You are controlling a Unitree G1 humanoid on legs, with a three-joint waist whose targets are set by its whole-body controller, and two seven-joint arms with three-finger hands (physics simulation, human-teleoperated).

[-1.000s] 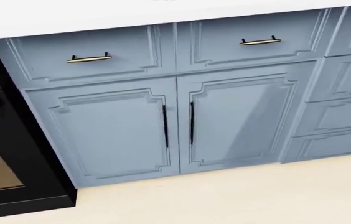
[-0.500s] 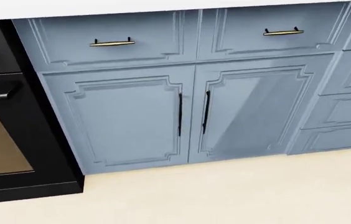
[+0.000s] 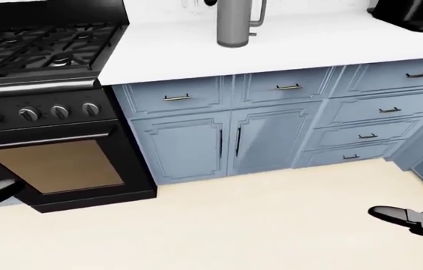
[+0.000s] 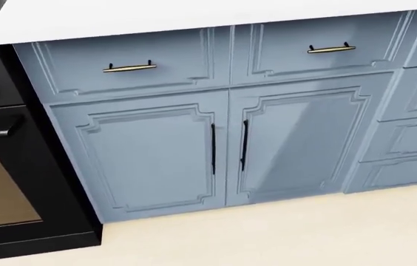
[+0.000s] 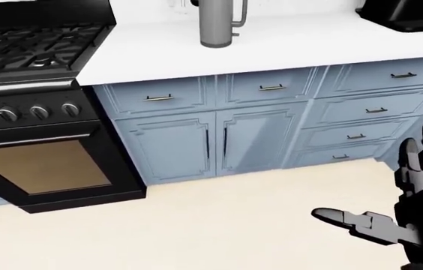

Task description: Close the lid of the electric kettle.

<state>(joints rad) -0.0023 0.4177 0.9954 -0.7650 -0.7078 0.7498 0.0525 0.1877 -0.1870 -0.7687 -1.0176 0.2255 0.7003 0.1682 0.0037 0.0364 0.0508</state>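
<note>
The kettle [image 5: 215, 23] stands upright, well up and left of our right hand [image 5: 410, 208], open and empty

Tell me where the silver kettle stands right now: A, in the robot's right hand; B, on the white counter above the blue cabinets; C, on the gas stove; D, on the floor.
B: the kettle stands on the white counter, right of the stove.
</note>
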